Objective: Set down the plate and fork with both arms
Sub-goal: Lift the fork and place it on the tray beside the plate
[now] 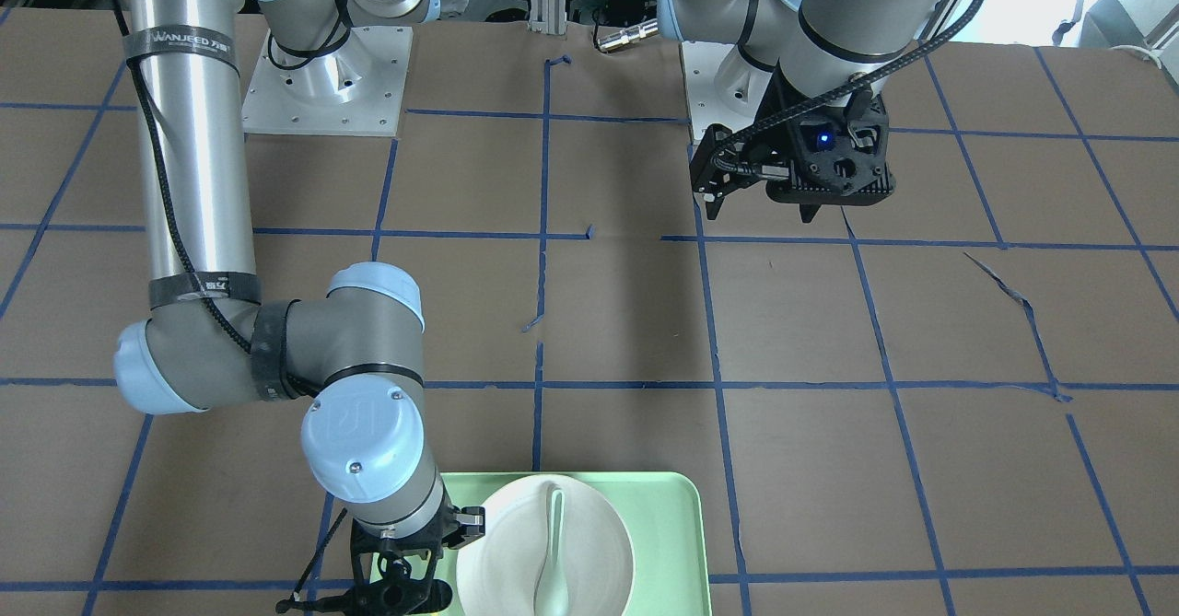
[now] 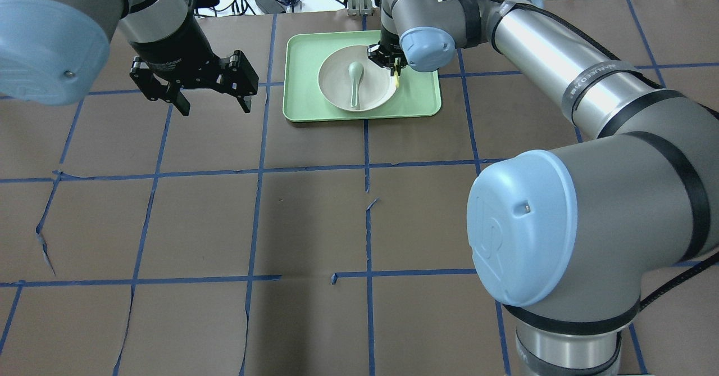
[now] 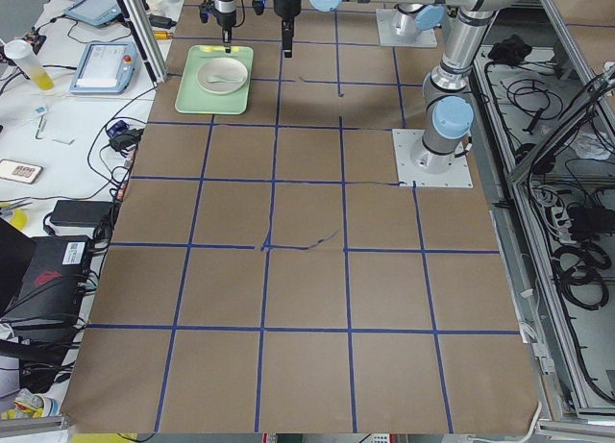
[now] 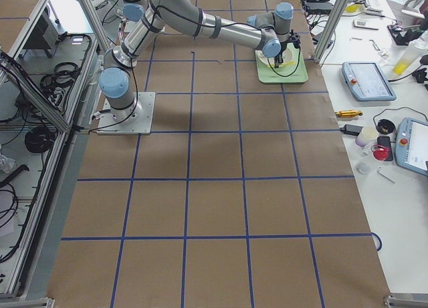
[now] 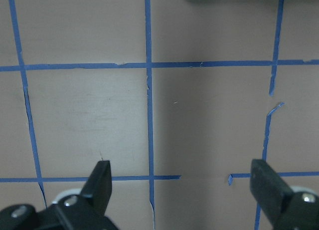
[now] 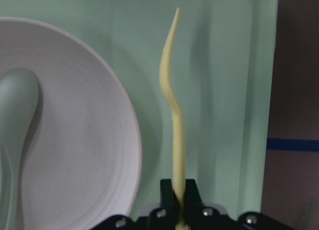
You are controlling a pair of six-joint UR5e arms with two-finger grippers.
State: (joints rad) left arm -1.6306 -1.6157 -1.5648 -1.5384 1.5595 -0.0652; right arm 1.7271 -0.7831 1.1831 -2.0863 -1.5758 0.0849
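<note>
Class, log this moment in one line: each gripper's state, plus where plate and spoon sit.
left gripper: open, empty, over table | right gripper: shut on fork, above tray beside plate | plate: on tray, spoon in it

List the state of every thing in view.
tray: flat on table.
plate: on tray.
spoon: lying in plate.
right gripper: shut on fork.
fork: held over tray, beside plate.
left gripper: open, empty, above table.
</note>
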